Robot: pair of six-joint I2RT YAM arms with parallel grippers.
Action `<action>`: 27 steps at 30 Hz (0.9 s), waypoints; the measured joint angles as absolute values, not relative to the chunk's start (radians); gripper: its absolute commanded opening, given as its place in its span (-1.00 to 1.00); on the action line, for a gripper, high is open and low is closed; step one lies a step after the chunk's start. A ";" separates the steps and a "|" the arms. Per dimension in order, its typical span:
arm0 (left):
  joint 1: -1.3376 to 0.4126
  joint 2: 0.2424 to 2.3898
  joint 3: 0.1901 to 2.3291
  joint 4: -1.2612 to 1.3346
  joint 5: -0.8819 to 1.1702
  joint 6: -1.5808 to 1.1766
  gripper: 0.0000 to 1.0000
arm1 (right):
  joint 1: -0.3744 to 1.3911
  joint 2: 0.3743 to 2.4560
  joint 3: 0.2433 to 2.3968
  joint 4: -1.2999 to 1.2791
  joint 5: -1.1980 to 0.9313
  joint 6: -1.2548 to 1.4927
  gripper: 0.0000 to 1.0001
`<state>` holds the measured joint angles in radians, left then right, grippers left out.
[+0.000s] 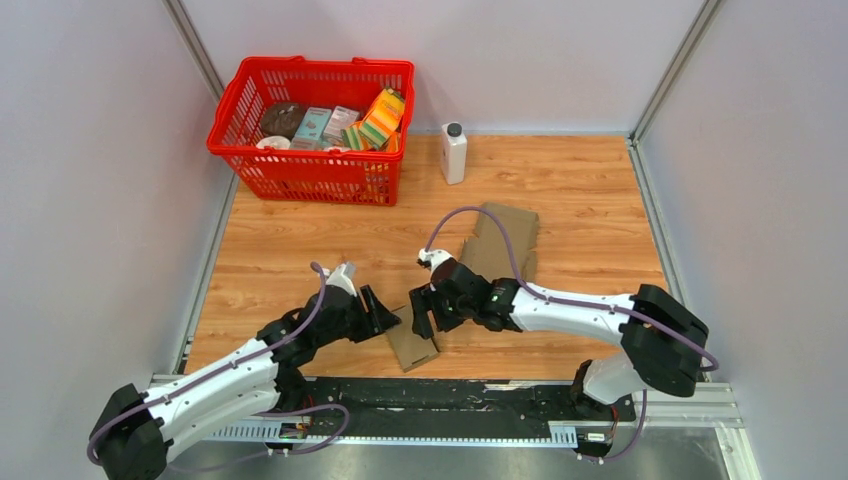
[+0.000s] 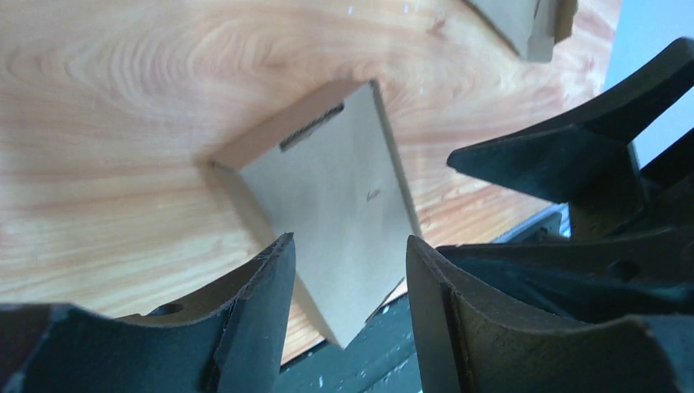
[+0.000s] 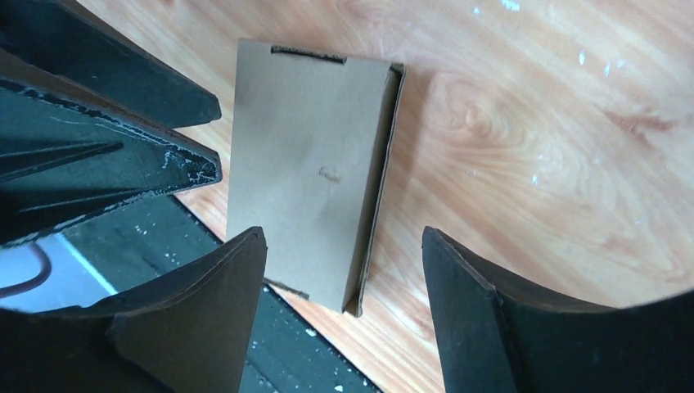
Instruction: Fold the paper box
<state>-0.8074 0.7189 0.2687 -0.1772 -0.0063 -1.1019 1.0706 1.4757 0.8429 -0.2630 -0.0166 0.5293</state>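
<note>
The paper box [image 1: 412, 346] is a small brown cardboard piece, folded into a flat rectangular shape, lying on the wooden table by its near edge. One corner lies just short of the black rail. My left gripper [image 1: 386, 315] hovers just left of it, open, with nothing between its fingers. My right gripper [image 1: 424, 318] hovers just right of it, also open and empty. In the left wrist view the box [image 2: 327, 196] lies beyond the spread fingertips of the gripper [image 2: 348, 239]. The right wrist view shows the box [image 3: 307, 172] ahead of the open gripper [image 3: 342, 232], apart from both fingers.
A flat unfolded cardboard sheet [image 1: 502, 243] lies behind the right arm. A red basket [image 1: 310, 172] of groceries stands at the back left, a white bottle [image 1: 454, 152] beside it. The black base rail [image 1: 450, 395] runs along the table's near edge.
</note>
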 measured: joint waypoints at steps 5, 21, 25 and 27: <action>-0.807 0.644 0.183 -0.177 0.057 -1.132 0.17 | 1.066 1.425 0.741 -0.198 -0.073 0.589 0.42; -0.917 0.817 0.155 -0.052 0.007 -1.214 -0.24 | 1.161 1.536 0.796 -0.261 -0.019 0.720 -0.56; -0.932 0.835 0.155 -0.028 -0.017 -1.229 -0.26 | 1.177 1.556 0.833 -0.319 0.022 0.749 -0.40; -0.936 0.835 0.155 -0.025 -0.025 -1.231 -0.21 | 1.180 1.556 0.839 -0.334 0.034 0.752 -0.28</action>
<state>-0.9360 0.8349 0.1547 -0.0254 -0.0246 -1.2312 1.1801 1.5558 0.8387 -0.3336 0.0341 0.7521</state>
